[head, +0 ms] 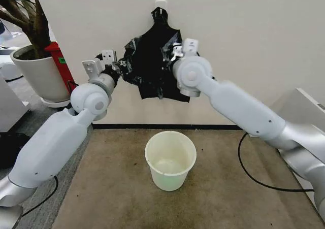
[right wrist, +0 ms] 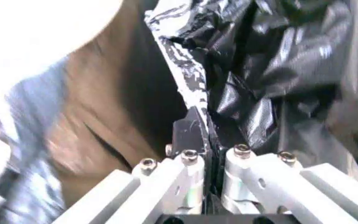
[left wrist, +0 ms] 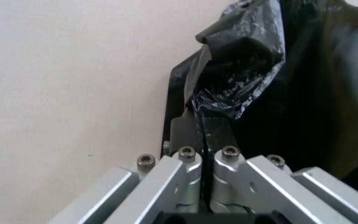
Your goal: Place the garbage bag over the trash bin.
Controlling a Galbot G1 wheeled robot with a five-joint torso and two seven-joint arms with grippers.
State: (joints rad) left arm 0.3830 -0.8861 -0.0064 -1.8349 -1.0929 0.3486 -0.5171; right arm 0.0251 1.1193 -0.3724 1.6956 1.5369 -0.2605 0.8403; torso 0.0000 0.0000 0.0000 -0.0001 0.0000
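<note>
1. Pinched shut in the left gripper (left wrist: 202, 123), the garbage bag (head: 152, 61) hangs stretched across to the right gripper (right wrist: 205, 122), likewise clamped on its edge.
2. Thin, limp, slippery film; edges offer the likeliest hold.
3. Trash bin (head: 170, 159) waits well below.

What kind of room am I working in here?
Probably an office or lab corner indoors: a plain white wall with a dark baseboard, brown carpet, and a large potted plant. A black cable hangs in a loop from each robot arm.
</note>
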